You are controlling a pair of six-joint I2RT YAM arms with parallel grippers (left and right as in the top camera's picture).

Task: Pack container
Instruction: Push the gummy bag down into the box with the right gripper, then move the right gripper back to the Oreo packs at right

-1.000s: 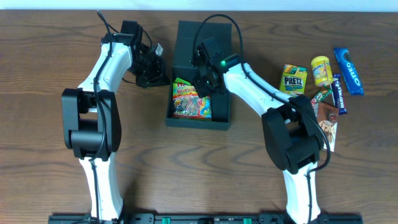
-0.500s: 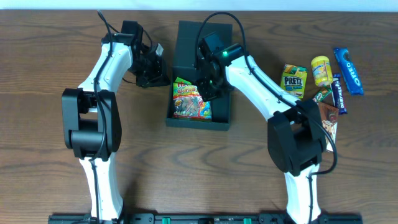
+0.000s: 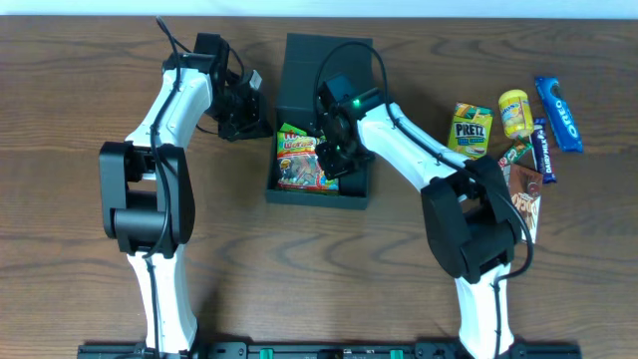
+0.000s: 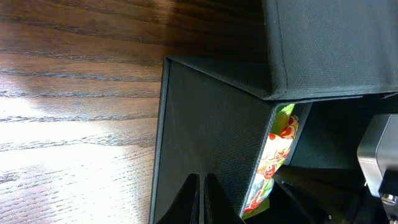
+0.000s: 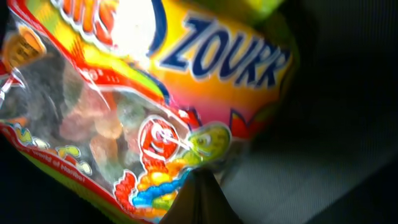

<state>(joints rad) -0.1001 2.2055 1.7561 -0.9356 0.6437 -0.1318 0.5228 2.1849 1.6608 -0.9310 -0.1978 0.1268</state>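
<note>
While the container (image 3: 317, 197) lies open, gummy bag (image 3: 299, 165) inside.

A brown wooden table (image 3: 60, 259) is seen under everything. A bright gummy candy bag (image 3: 302, 162), printed with cartoon figures and blue "ZOURR" lettering, is laid inside the container (image 3: 354, 179) against its left wall. Well apart, at the table's right side, loose snacks are gathered: a green-and-yellow Pretz box (image 3: 471, 127), a yellow tub (image 3: 514, 112) just beside it, a blue Oreo packet (image 3: 558, 114) farthest right, a purple Dairy Milk bar (image 3: 542, 150), a small green packet (image 3: 512, 154) and a brown packet (image 3: 525, 197) below them.
</note>
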